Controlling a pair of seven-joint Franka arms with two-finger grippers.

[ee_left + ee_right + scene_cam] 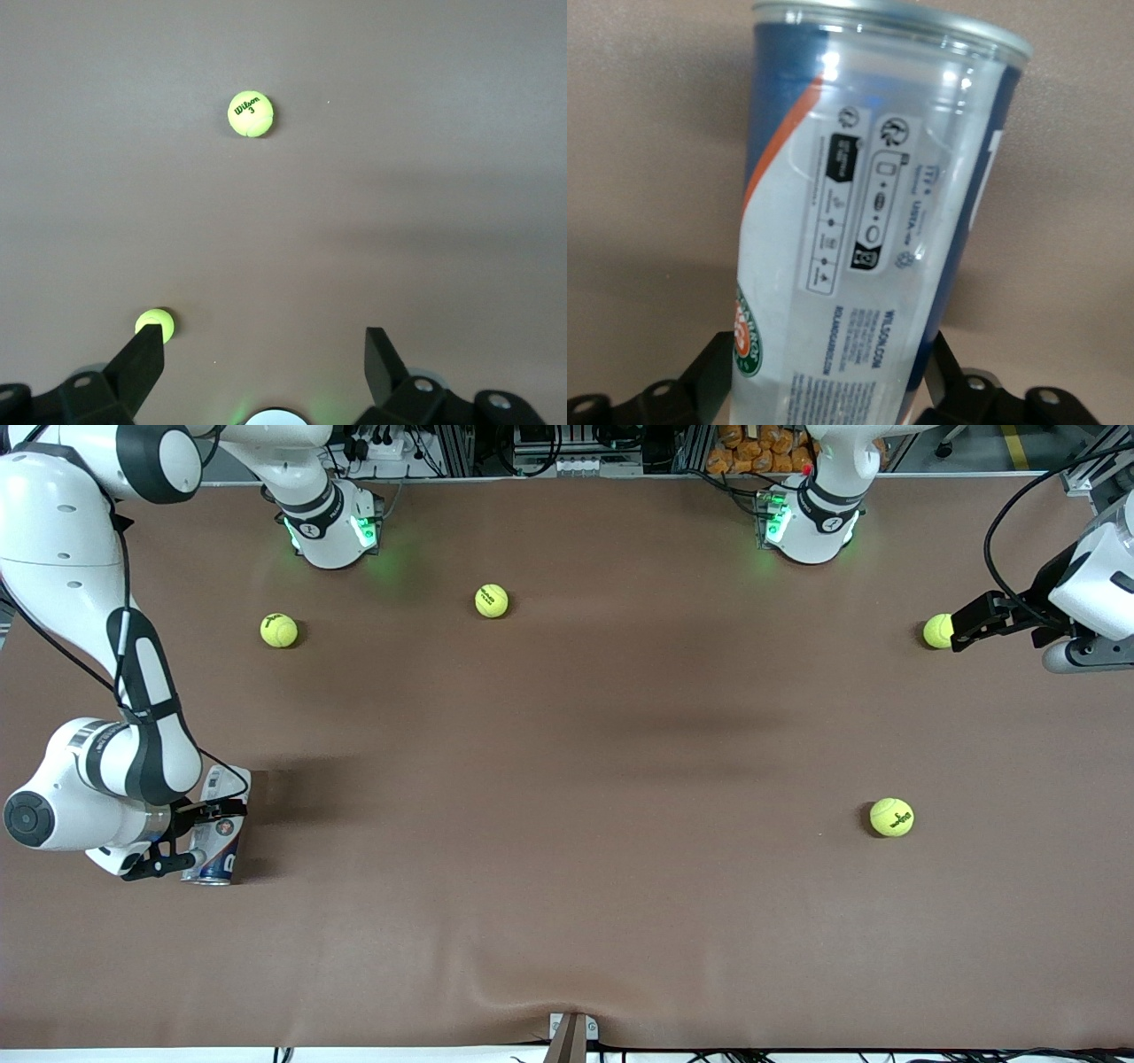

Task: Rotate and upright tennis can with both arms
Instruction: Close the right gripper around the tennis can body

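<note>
the tennis can (215, 825) is lying on the tabletop (567, 797) at the right arm's end, not yet upright; the right claw (197, 834) is starting to close around it, while the left claw (263, 356) is waiting released.

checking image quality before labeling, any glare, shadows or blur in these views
Front view: sharp; soft dark shadow on the table beside the tennis can. Right wrist view: bright glare spots on the can's clear plastic, slightly soft this close. Left wrist view: even light, green glow near the left gripper.
</note>
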